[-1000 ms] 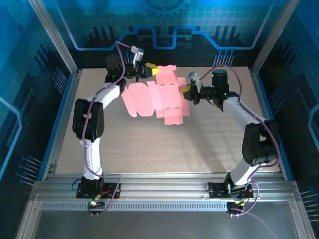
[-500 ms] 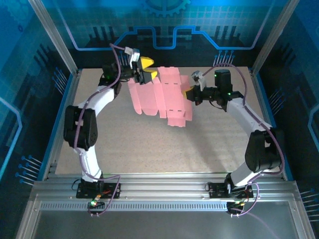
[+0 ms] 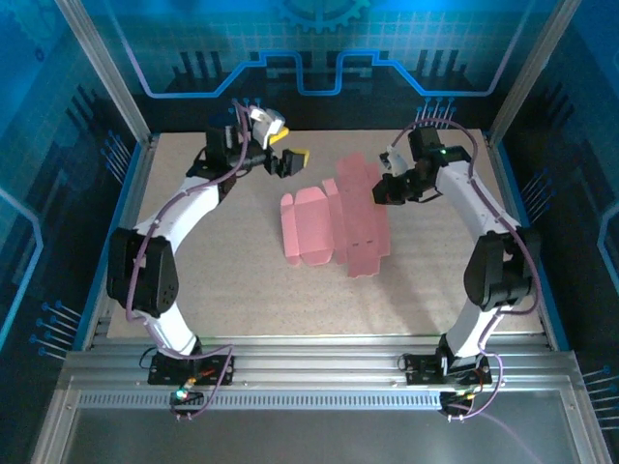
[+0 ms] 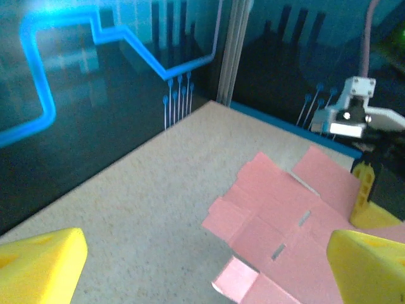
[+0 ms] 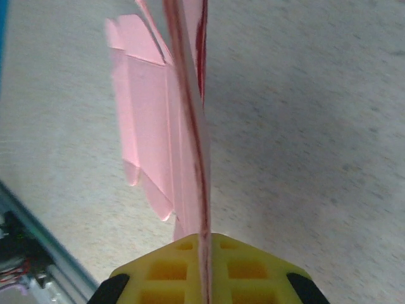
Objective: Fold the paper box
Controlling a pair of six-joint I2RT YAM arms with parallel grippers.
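Note:
The paper box (image 3: 334,220) is a flat pink die-cut sheet with flaps and slots, spread over the middle of the table. My right gripper (image 3: 387,188) is shut on its right edge. In the right wrist view the sheet (image 5: 152,126) runs edge-on away from the closed yellow fingers (image 5: 158,269) of my right gripper (image 5: 204,253). My left gripper (image 3: 286,159) stands open at the back, left of the sheet and apart from it. In the left wrist view the left gripper (image 4: 205,266) has wide-spread yellow fingertips (image 4: 38,263), with the sheet (image 4: 297,221) lying beyond them.
The speckled beige table (image 3: 242,280) is fenced by dark blue walls and aluminium posts (image 3: 102,68). In the left wrist view the right arm's white camera block (image 4: 354,117) sits at the sheet's far side. Bare tabletop lies in front of the sheet.
My left gripper has opened and let go of the sheet. The right gripper has carried the sheet down and toward the right; it hung higher before.

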